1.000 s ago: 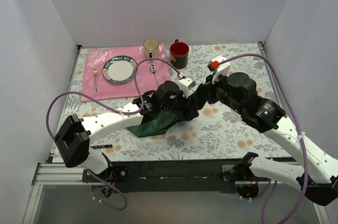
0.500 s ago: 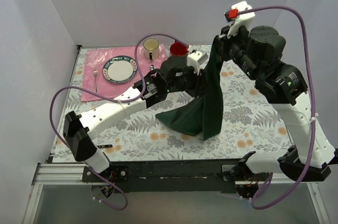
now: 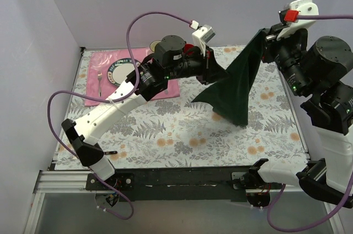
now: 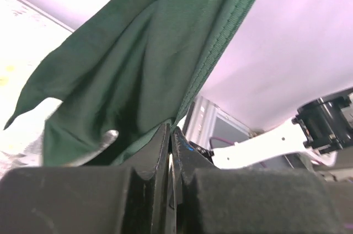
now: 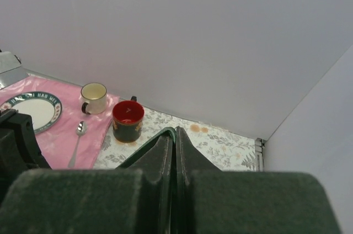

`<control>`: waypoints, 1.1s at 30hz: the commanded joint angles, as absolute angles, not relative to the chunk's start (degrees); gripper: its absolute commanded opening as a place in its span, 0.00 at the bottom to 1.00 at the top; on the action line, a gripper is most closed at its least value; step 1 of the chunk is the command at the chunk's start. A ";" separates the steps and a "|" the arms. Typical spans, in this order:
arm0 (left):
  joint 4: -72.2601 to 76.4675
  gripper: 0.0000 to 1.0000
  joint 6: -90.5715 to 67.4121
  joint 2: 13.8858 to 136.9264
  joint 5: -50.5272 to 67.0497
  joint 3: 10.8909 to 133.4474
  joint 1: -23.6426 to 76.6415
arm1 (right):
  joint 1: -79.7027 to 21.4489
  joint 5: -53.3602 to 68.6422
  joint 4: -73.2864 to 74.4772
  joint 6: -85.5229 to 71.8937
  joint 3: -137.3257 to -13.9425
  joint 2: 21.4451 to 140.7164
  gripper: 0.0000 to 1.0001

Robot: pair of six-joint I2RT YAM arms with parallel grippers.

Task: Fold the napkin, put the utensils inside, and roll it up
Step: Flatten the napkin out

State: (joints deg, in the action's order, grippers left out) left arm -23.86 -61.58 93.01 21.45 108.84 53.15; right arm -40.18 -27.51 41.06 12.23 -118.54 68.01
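Napkin (image 3: 234,88) hangs aloft over the worktop (image 3: 165,129), spread between my left tool (image 3: 212,69) and right tool (image 3: 266,36), each clamped on an edge; 0 folds made; what I take for 1 utensil (image 3: 108,152) lies near-left, outside it; folding, loading and rolling all remain.

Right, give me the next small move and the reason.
Probably open the left gripper and move it down to re-grip the napkin lower, while the right gripper holds it up. The left gripper and right gripper each pinch an edge, and the cloth hangs creased in mid-air, not yet spread for folding.
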 commanded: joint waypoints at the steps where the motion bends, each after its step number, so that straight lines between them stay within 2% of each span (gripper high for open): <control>1: -24.79 0.10 -61.27 91.93 26.89 105.04 53.00 | -40.08 -29.63 37.71 13.45 -116.90 65.57 0.01; 3: -23.65 0.48 -59.51 91.67 27.60 101.53 53.00 | -40.08 -28.57 37.27 13.18 -117.24 65.04 0.01; 4: -20.68 0.74 -57.76 91.23 27.16 99.34 53.00 | -39.99 -28.30 37.35 13.10 -117.68 65.13 0.01; 5: -18.91 0.81 -56.70 90.53 26.81 94.27 53.00 | -40.08 -27.95 37.61 13.10 -118.12 65.39 0.01; 7: -12.26 0.87 -55.55 89.83 25.93 88.88 52.82 | -39.99 -27.34 38.58 12.57 -119.87 66.09 0.01; 10: -5.74 0.88 -52.65 91.14 25.85 81.31 52.91 | -40.08 -25.93 39.20 12.13 -121.28 66.71 0.01; 15: -4.41 0.67 -54.47 94.66 28.81 76.41 52.91 | -40.08 -27.33 39.20 12.65 -122.34 66.80 0.01; 17: 2.52 0.61 -57.99 94.57 33.21 72.27 52.91 | -40.08 -28.12 38.94 13.09 -122.52 66.80 0.01; 21: 11.24 0.40 -65.90 95.18 36.65 67.41 52.91 | -40.08 -28.83 37.71 13.27 -121.38 66.18 0.01; 23: 12.21 0.48 -66.88 96.24 34.82 67.94 53.09 | -39.99 -28.74 37.01 13.27 -120.94 65.83 0.01; 25: 12.91 0.63 -66.54 96.24 33.67 68.55 53.09 | -40.08 -28.22 36.65 13.27 -120.24 65.57 0.01; 33: 9.06 0.68 -58.72 91.94 23.13 67.85 53.09 | -40.08 -26.37 37.09 12.92 -120.59 66.27 0.01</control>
